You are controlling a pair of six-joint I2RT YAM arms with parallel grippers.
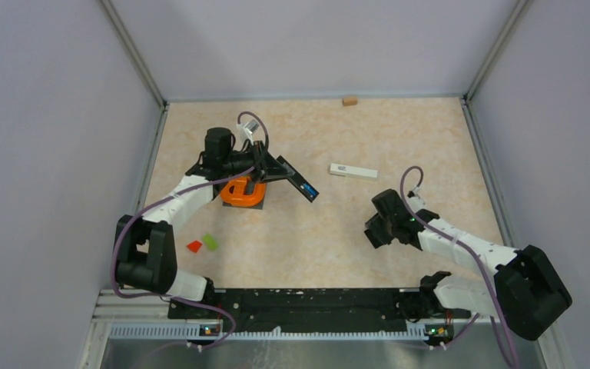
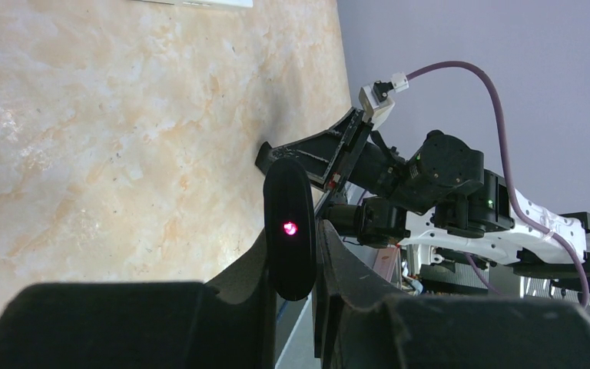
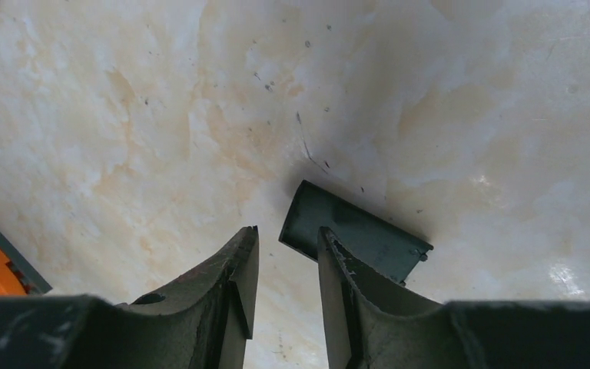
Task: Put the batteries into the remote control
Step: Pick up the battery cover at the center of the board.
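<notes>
Left wrist view — left gripper (image 2: 292,250) pinches the black remote control (image 2: 290,192); right gripper (image 3: 286,234), near right, jaws slightly spread — a dark cover plate (image 3: 361,234) lies at one fingertip.

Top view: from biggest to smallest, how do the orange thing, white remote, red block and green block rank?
1. Orange thing.
2. White remote, long but thin.
3. Red block and green block: they look alike, so no ranking between them.
</notes>
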